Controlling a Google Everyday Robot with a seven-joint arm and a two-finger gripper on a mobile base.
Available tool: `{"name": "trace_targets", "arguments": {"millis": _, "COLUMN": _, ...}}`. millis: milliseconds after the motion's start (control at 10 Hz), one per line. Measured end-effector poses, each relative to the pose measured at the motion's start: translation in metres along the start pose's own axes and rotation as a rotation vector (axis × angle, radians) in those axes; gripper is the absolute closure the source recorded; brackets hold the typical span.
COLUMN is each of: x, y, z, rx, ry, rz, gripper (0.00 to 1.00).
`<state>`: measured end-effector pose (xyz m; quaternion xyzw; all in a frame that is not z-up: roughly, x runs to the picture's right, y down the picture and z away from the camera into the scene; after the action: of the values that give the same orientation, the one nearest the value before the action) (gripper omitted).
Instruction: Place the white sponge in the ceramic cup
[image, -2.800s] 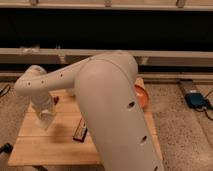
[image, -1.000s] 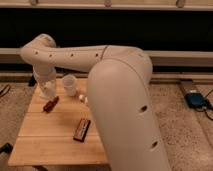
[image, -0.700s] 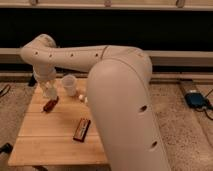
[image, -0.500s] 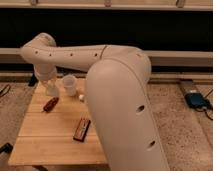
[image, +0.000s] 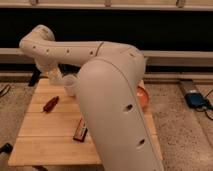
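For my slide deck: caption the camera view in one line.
Robot arm reaches across the wooden table, its pincer shut beside the ceramic cup; dark bar in front.

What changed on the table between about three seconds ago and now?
The arm swung from low over the table's left front up toward the back, and over the last second kept easing right. The gripper, shut, now sits beside the small white ceramic cup with something pale at its tip. The dark red-black bar, small red tool, orange bowl and wooden table stayed put.
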<state>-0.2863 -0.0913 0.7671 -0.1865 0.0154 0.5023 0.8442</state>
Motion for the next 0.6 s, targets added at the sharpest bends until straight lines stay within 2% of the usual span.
{"name": "trace_targets", "arguments": {"millis": 200, "x": -0.013, "y": -0.013, "z": 0.006, "rx": 0.016, "ry": -0.033, "rz": 0.003, "gripper": 1.00}}
{"name": "trace_targets", "arguments": {"millis": 600, "x": -0.016, "y": -0.042, "z": 0.028, "rx": 0.023, "ry": -0.060, "rz": 0.031, "gripper": 1.00}}
